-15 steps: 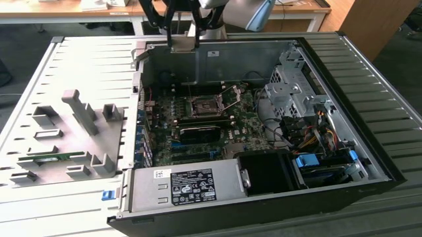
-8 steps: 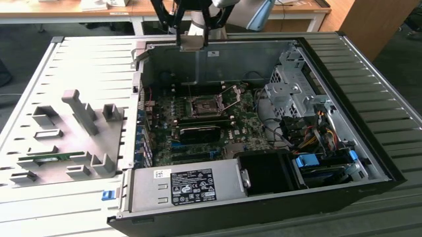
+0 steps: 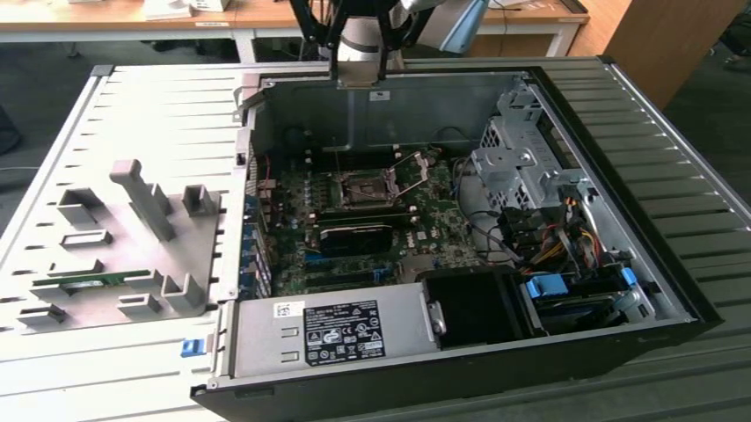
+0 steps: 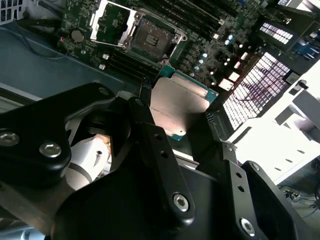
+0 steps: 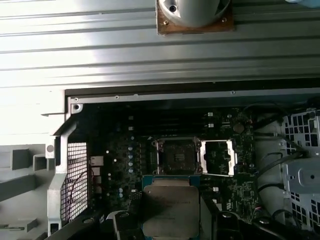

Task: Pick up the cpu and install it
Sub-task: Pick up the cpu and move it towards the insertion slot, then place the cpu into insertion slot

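The cpu (image 4: 182,102) is a flat square chip with a silver-grey top and a green rim. It sits between the black fingers (image 4: 145,125) of my gripper (image 4: 181,131), which is shut on it. The first wrist view shows the cpu (image 5: 170,205) hanging above the motherboard, a short way off from the socket (image 5: 177,155). The socket's metal frame (image 5: 217,157) is folded open beside it. In the exterior view my arm (image 3: 357,53) hangs over the far wall of the open computer case, with the socket (image 3: 358,187) below and nearer the camera.
The case (image 3: 657,290) lies on its side on a ribbed table. Inside are a power supply (image 3: 329,330), a black fan shroud (image 3: 470,303), a drive cage (image 3: 528,158) and loose cables (image 3: 551,233). A grey fixture tray (image 3: 129,237) with a green memory stick (image 3: 88,281) lies at the exterior view's left.
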`<state>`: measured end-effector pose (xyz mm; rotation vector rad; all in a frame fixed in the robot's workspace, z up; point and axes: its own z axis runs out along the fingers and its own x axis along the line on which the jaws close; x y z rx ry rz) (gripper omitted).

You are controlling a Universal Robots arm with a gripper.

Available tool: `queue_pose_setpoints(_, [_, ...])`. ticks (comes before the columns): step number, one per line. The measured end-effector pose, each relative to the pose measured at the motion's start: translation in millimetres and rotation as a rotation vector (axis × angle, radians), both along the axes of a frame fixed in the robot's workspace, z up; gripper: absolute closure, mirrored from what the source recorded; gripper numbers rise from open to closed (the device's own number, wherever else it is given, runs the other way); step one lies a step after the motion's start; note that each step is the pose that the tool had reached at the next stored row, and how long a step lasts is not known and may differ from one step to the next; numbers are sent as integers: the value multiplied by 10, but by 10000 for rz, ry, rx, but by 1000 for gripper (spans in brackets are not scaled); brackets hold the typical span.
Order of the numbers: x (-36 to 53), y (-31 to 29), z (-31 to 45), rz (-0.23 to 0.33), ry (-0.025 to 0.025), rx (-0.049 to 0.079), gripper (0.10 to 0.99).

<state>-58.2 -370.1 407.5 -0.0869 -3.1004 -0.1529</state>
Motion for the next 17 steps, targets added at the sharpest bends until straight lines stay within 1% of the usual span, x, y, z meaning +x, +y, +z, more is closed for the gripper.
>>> queue_pose_setpoints(4, [77, 16, -5, 0, -4, 1, 545])
queue_pose_setpoints(13, [233, 29, -13, -5, -10, -11, 545])
queue_pose_setpoints(17, [250, 29, -13, -31, -9, -33, 545])
